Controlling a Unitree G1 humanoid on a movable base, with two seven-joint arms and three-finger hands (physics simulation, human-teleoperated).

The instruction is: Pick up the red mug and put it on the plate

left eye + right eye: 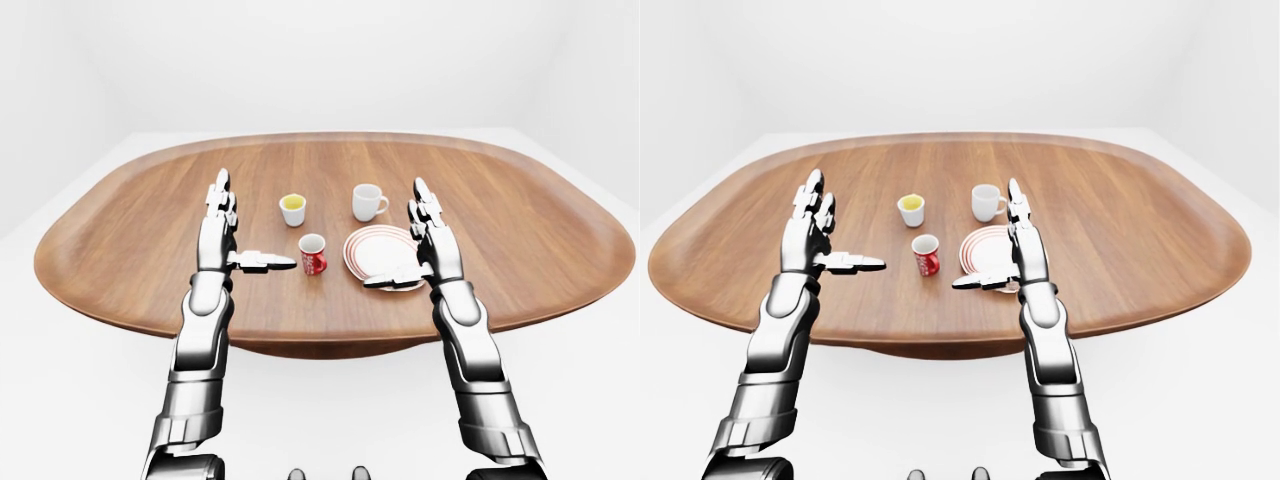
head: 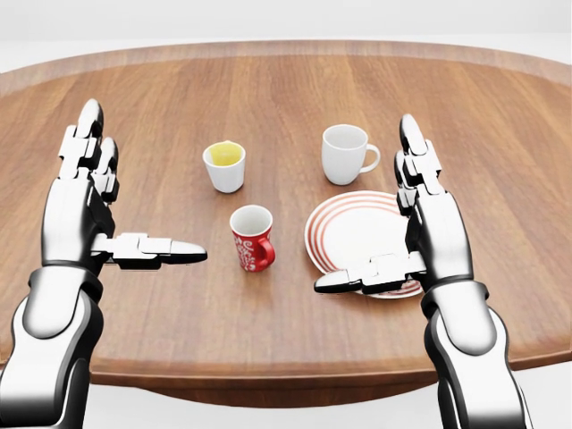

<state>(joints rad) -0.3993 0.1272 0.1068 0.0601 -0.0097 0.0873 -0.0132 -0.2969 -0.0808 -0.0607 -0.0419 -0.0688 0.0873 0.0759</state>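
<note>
The red mug (image 2: 252, 237) with white lettering stands upright on the wooden table, handle to the right in the head view. Just right of it lies the white plate (image 2: 357, 228) with red rings. My left hand (image 2: 138, 192) hovers open to the left of the mug, thumb pointing toward it with a clear gap between them. My right hand (image 2: 368, 213) is open over the plate's right side, its thumb stretched across the plate's lower rim. Neither hand touches the mug.
A white mug (image 2: 345, 154) stands above the plate, and a small white cup with yellow contents (image 2: 224, 166) above the red mug. The oval wooden table (image 1: 120, 260) spreads wide on all sides; its near edge (image 2: 268, 380) runs along the bottom of the head view.
</note>
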